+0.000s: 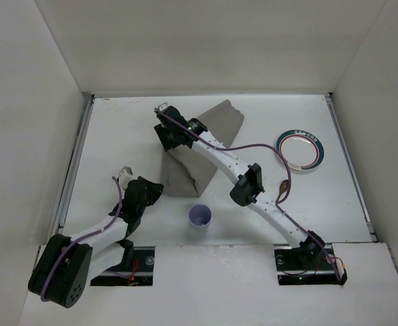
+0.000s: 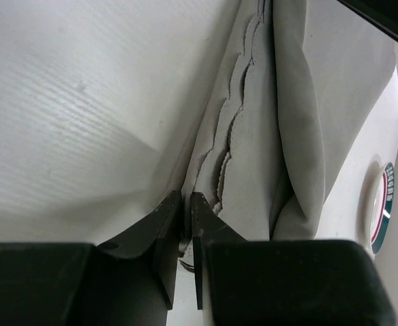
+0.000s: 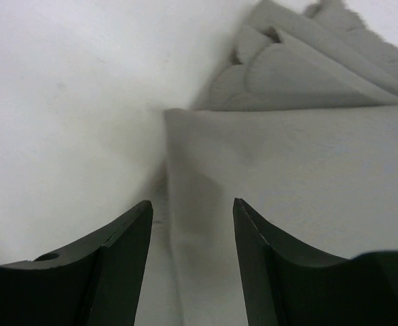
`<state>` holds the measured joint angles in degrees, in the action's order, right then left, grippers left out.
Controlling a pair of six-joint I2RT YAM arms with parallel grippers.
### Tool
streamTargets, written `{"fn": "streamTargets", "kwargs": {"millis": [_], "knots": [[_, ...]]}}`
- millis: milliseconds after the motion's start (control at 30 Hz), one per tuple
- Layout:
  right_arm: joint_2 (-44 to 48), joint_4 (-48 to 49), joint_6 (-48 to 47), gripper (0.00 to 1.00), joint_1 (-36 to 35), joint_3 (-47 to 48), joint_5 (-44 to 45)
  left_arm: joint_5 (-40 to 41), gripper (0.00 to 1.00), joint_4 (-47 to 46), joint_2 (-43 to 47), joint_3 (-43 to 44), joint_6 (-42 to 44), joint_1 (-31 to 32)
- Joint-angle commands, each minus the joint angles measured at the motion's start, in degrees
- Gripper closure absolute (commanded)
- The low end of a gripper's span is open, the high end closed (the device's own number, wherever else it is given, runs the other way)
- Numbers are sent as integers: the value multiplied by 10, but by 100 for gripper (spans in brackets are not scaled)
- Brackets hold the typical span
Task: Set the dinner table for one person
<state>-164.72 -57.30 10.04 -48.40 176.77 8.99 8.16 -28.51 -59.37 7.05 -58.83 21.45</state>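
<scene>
Dinner table (image 1: 321, 204): white top with metal rails along its left and right edges, filling the workspace beyond both arm bases.

Placemat (image 1: 178, 178): grey cloth, crumpled and folded over on itself, not flat. It lies at the middle of the table and runs from near left to far right. The wrist views show scalloped edges stacked in layers.

Right gripper (image 1: 164, 109): reaches across to the left edge of the cloth, left of centre. Its wrist view shows the jaws spread, with the folded edge of the placemat lying below the gap. Contact with the cloth cannot be told.

Left gripper (image 1: 122, 175): on the left side of the table, just left of the placemat's near end. Jaws pressed almost together, and nothing can be made out in the slit between them.

Cup (image 1: 200, 216): purple, upright, near centre, just beside the placemat's near corner.

Plate (image 1: 321, 151): white with a green and red rim, far right, well apart from the cloth.
</scene>
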Motion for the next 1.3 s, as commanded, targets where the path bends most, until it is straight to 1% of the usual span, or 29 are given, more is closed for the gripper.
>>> {"fn": "streamTargets", "kwargs": {"millis": [0, 33, 100, 167, 267, 333, 367, 400, 467, 500, 567, 633, 667, 700, 733, 800, 833, 867, 900, 933, 967, 1033, 1167, 1267], "knots": [[22, -63, 12, 44, -16, 43, 110, 24, 87, 49, 32, -16, 9, 4], [31, -62, 13, 44, -16, 43, 110, 31, 82, 60, 38, -13, 15, 4], [54, -66, 17, 44, -18, 43, 115, 44, 68, 77, 61, -5, 21, -1], [83, -74, 19, 45, -24, 44, 128, 55, 58, 98, 93, 12, 26, -1], [137, -79, 6, 48, -30, 44, 153, 86, 57, 135, 123, 59, 39, 6], [180, -84, -1, 54, -33, 44, 171, 103, 57, 134, 118, 86, 46, 9], [202, -89, -1, 57, -35, 43, 178, 106, 58, 129, 101, 108, 48, 10], [223, -94, 0, 67, -37, 41, 183, 106, 58, 123, 87, 123, 49, 9], [258, -102, 5, 80, -42, 30, 188, 112, 58, 95, 38, 153, 55, 10], [276, -104, 7, 83, -46, 18, 192, 111, 59, 75, 9, 165, 55, 8], [317, -106, 5, 85, -57, -26, 212, 113, 59, 37, -55, 190, 54, 3], [367, -93, 2, 86, -70, -98, 244, 106, 59, 2, -129, 223, 55, -3], [402, -74, -2, 87, -76, -158, 258, 101, 59, -8, -165, 240, 57, -8], [450, -38, -8, 88, -81, -242, 272, 97, 59, -18, -198, 257, 58, -14], [513, 22, -17, 88, -85, -353, 281, 91, 59, -25, -228, 273, 60, -19], [664, 194, -34, 86, -85, -603, 277, 78, 60, -36, -276, 299, 58, -30], [732, 267, -34, 81, -86, -701, 265, 70, 60, -41, -295, 312, 57, -36], [793, 326, -32, 73, -88, -786, 246, 65, 61, -46, -310, 324, 61, -39], [839, 365, -28, 64, -94, -856, 222, 61, 61, -50, -324, 335, 63, -42], [871, 388, -24, 57, -102, -910, 199, 55, 61, -51, -332, 343, 64, -45], [891, 404, -22, 52, -106, -948, 187, 51, 61, -55, -340, 350, 67, -48], [924, 441, -8, 46, -108, -1044, 181, 48, 62, -59, -357, 368, 73, -50], [960, 502, 73, 44, -93, -1204, 185, 52, 65, -52, -387, 405, 97, -49], [984, 536, 117, 43, -78, -1282, 173, 66, 70, -38, -410, 428, 121, -48]]}}
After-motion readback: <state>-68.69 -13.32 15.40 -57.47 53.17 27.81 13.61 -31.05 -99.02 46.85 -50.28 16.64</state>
